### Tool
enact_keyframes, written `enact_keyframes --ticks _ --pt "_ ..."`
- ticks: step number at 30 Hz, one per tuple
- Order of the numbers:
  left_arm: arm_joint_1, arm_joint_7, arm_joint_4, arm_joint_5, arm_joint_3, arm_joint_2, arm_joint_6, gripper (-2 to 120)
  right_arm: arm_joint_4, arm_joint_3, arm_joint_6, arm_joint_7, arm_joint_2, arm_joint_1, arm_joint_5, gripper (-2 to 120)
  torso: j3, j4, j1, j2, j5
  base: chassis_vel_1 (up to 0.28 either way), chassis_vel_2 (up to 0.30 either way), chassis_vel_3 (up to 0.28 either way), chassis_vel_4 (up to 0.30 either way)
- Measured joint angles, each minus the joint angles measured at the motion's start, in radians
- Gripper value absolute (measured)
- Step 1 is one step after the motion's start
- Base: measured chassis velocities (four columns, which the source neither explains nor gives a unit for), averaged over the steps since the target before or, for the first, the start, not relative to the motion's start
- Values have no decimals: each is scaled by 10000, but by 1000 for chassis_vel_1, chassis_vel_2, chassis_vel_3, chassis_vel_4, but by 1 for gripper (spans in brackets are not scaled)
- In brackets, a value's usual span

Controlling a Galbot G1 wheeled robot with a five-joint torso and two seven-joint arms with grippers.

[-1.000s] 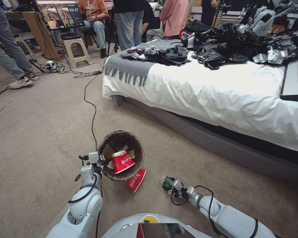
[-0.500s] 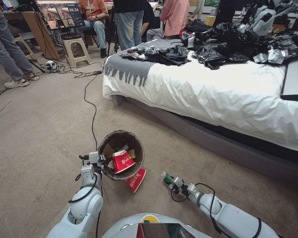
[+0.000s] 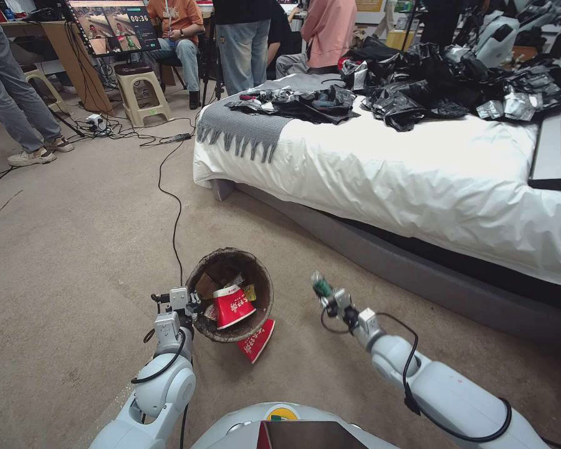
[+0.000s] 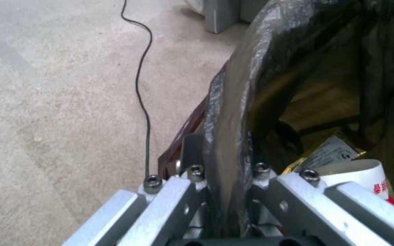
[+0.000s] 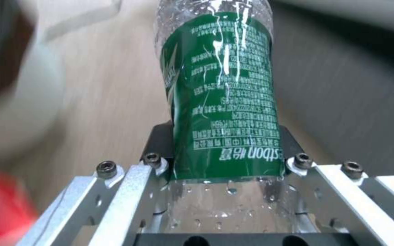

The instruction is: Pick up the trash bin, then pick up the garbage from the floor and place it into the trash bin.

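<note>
Aloft, right gripper fingers clamped on green "stbon"-labelled bottle; left gripper pinching trash bin rim.

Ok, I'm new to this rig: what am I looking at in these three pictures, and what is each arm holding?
The wide picture is from the robot's head, looking down at the carpet beside a bed. The other two come from cameras on its wrists. The left gripper is clamped on the rim of the trash bin; the left wrist view shows that rim between its fingers. The right gripper holds a green-labelled bottle, raised to the right of the bin. One red noodle cup is inside; another lies on the floor against it.
</note>
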Motion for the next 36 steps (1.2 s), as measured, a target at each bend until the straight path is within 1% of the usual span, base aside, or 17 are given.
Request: enact_keyframes --ticks 2,5,7,9,10,13,14,17,18,21,22,25,29,30,33,34,36 --pt "5 0 0 2 -1 5 0 0 215 120 0 197 68 55 -1 30 0 1 0 0 1 0 0 0 0" --pt "30 0 -6 4 -13 30 0 0 1173 591 -27 909 370 322 -56 30 0 1 1 0 0 0 0 0 0" --pt "36 0 -8 4 -22 38 0 0 1386 661 -33 983 418 363 -64 30 1 -1 1 0 1 0 0 0 0" --pt "66 0 -18 6 -37 66 0 0 2105 832 -75 1205 529 533 -64 30 0 -1 1 0 1 0 0 0 0" --pt "66 0 -18 6 -37 66 0 0 2105 832 -75 1205 529 533 -64 30 0 -1 1 0 1 0 0 0 0" --pt "89 0 -21 11 -40 93 0 0 2868 864 -99 1249 581 778 9 30 0 -2 1 0 2 0 0 0 0" --pt "89 0 -21 11 -40 93 0 0 2868 864 -99 1249 581 778 9 30 0 -2 1 0 2 0 0 0 0" --pt "89 2 -13 22 -39 120 6 0 3494 651 7 1005 565 1130 280 30 0 -2 1 0 2 0 0 0 0" --pt "89 2 -13 22 -39 120 6 0 3494 651 7 1005 565 1130 280 30 0 -2 1 0 2 0 0 0 0" --pt "82 2 1 35 -14 124 17 0 3835 216 94 689 563 1510 504 30 0 -1 0 0 2 0 0 0 0" --pt "82 2 1 35 -14 124 17 0 3835 216 94 689 563 1510 504 30 0 -1 0 0 2 0 0 0 0" --pt "64 2 9 51 13 117 30 0 3890 -242 110 447 626 1844 592 30 0 -2 1 0 2 0 0 0 0" --pt "35 0 10 60 20 100 56 0 3776 -1110 132 216 746 2391 642 30 1 -1 1 0 2 0 0 0 0" --pt "35 0 10 60 20 100 56 0 3776 -1110 132 216 746 2391 642 30 1 -1 1 0 2 0 0 0 0" --pt "34 0 10 64 14 87 60 0 3552 -1849 244 71 813 2735 642 30 1 -1 0 0 2 0 0 0 0" --pt "34 0 10 64 14 87 60 0 3552 -1849 244 71 813 2735 642 30 1 -1 0 0 2 0 0 0 0" --pt "32 0 10 66 12 71 62 0 3428 -2258 273 39 863 2873 615 30 0 -1 0 0 1 0 0 0 0"
